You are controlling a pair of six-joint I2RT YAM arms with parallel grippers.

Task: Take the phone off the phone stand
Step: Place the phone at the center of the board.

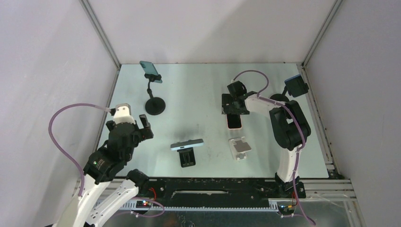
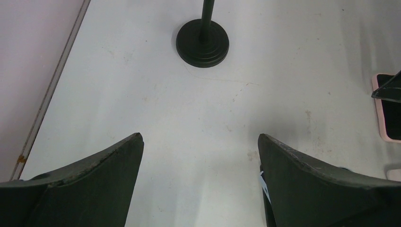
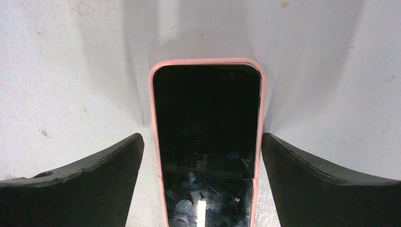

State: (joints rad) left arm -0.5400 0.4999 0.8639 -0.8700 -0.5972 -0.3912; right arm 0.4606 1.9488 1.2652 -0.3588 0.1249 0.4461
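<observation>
Seen from above, the right gripper hovers over the pink-cased phone. The phone lies flat and screen up on the table, with its long axis running away from the arm bases. The white phone stand stands nearer the arm bases than that gripper, apart from the phone, and the left gripper hangs well off to its left. In the left wrist view, the left gripper is spread wide and holds nothing, with a black round stand base ahead of its fingertips. In the right wrist view, the right gripper is spread wide, and the pink-cased phone lies lengthwise between its fingers, pointing straight ahead of them. The left finger stands clear of its pink edge, but whether the right finger touches the other edge cannot be told.
</observation>
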